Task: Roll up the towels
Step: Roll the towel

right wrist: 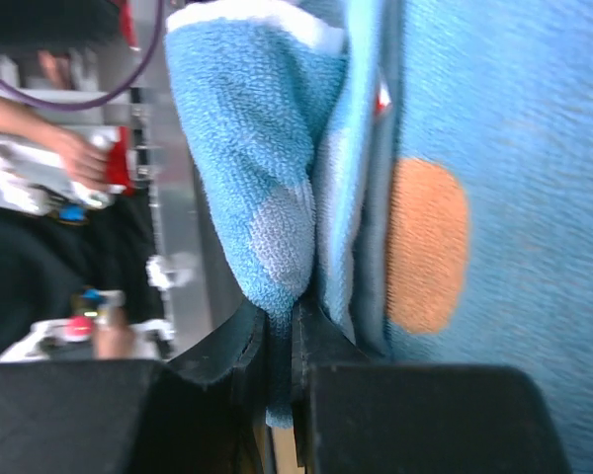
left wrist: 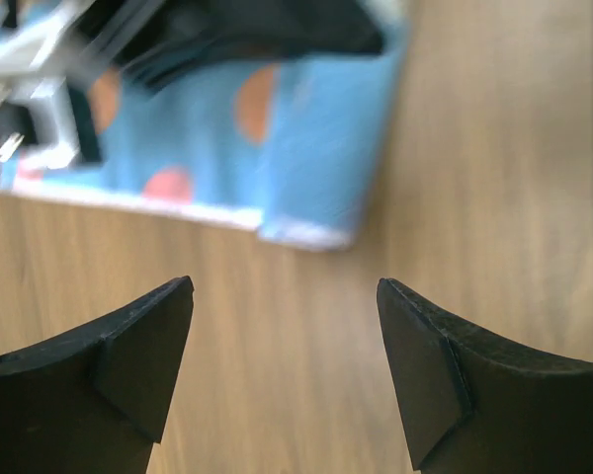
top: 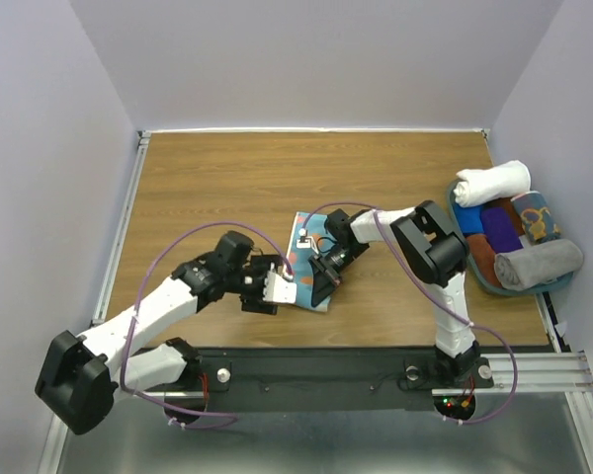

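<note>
The light blue towel with orange dots (top: 304,237) lies folded on the wooden table near its middle. My right gripper (top: 326,279) is shut on a fold of this towel's near edge; the right wrist view shows the blue cloth (right wrist: 267,217) pinched between the two fingers. My left gripper (top: 280,288) is open and empty, just left of the towel's near corner (left wrist: 316,158), hovering over bare wood. The mustard-yellow towel does not show as a separate item.
A blue tray (top: 471,267) at the right edge holds several rolled towels, white (top: 491,182), grey (top: 537,265) and others. The table's metal rail (top: 376,370) runs along the near edge. Grey walls enclose the table.
</note>
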### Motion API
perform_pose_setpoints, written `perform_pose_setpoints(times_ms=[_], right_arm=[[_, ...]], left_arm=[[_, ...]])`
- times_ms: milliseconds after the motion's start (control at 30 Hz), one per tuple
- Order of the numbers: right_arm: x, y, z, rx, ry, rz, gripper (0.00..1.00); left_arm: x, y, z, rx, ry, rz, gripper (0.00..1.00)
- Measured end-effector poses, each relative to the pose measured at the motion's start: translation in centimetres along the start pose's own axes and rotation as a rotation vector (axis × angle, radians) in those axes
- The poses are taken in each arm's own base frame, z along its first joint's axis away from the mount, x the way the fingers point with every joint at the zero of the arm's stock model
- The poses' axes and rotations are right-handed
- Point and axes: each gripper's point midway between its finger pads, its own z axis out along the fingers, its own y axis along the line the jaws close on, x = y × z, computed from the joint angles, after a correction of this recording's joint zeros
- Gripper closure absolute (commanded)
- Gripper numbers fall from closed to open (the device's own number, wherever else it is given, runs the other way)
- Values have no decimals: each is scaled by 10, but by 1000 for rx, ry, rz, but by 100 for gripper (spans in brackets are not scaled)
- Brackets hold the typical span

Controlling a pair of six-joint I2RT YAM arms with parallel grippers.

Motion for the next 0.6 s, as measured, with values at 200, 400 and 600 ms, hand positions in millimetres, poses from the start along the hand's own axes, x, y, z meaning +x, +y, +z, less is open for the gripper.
perform_pose_setpoints(times_ms=[200, 400, 600], right_arm=[[1, 3, -2, -84, 0, 105, 97], [1, 2, -1, -124, 10, 164, 95], [0, 4, -3, -140, 10, 188, 89]], left_arm=[[-9, -30, 32, 4, 36, 170, 14], [-22, -40, 60, 0, 56, 265, 19], [-14, -41, 79, -6, 109, 267, 49]])
